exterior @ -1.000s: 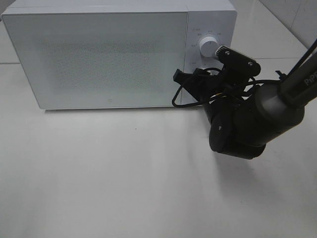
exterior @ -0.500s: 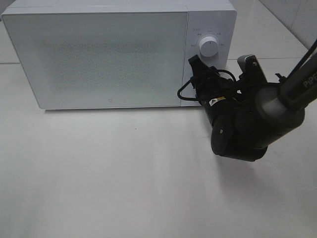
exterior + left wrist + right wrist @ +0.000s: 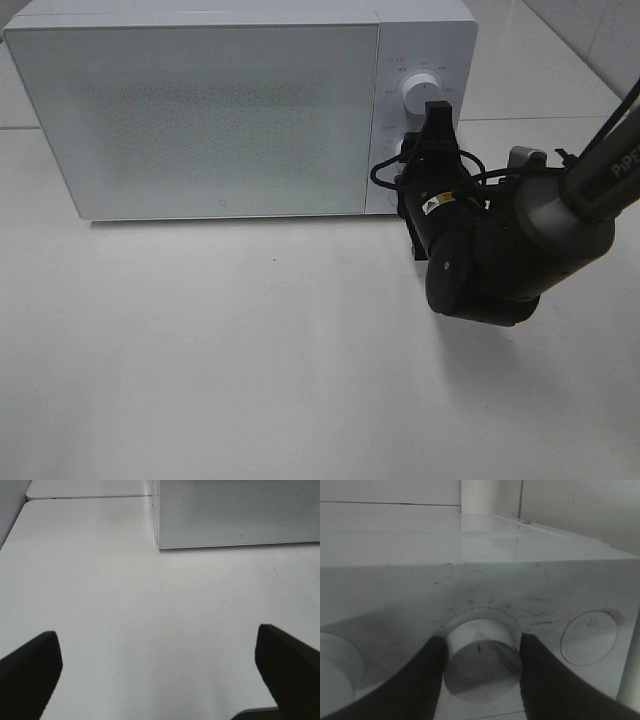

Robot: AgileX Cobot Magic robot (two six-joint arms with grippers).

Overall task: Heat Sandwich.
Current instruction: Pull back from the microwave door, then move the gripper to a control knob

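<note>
Change: over the last second we see the right gripper point(image 3: 481, 640) roll at the wrist, from lying slantwise across the control panel to standing nearly upright along it
Grip: its fingers sit close against both sides of the lower knob point(image 3: 482, 660); we read that as a hold; the upper knob point(image 3: 422, 92) is left free
Meaning: we judge the timer is being wound, so heating is about to start
Left gripper point(image 3: 160, 670): spread wide over the table point(image 3: 250, 350); nothing between its tips
Sandwich: not visible in any view; the microwave point(image 3: 240, 12) has its door point(image 3: 200, 120) shut and frosted, so we presume it is inside but cannot confirm that
</note>
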